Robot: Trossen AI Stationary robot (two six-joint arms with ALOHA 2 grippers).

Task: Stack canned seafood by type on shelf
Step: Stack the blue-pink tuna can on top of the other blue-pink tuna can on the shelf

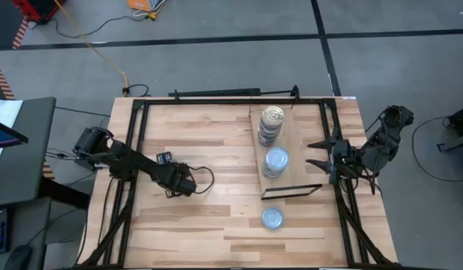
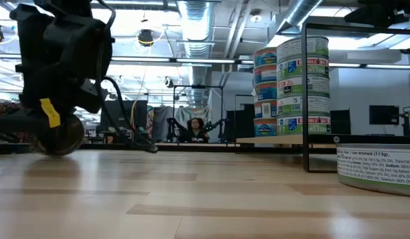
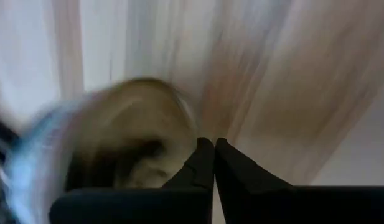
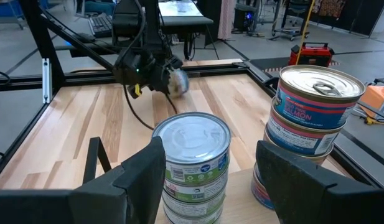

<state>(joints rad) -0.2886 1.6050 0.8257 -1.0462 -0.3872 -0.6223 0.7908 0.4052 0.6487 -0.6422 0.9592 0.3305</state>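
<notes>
Left gripper: sits in the left-centre of the high view, low over the tabletop. In the left wrist view its fingertips are pressed together with nothing between them, while a blurred round tin lies just beside them, off to one side. So the jaws read as clenched on nothing.

Tin by the left gripper: the right wrist view shows it as a blurred disc at that gripper's tip; whether it is touching the fingers or resting on the wood I cannot tell.

Right gripper: at the right edge of the shelf, fingers spread wide and released, facing the two stacks.

Silver-topped stack: centre of the shelf, directly ahead of the right jaws; upright, axis vertical, flat top up.

Gold-topped stack: toward the upper end of the shelf, taller, upright, pull tab up, just beside the silver stack but apart from it.

Loose tin: lower centre of the high view, on the tabletop below the shelf's dark-edged end, flat, silver top up, well apart from both grippers.

Nearer arm: the right one looks somewhat nearer the loose tin, the left far nearer the tin at its tip.

Judgement: the left jaws must open and centre on their tin, which lies sideways of them.
</notes>
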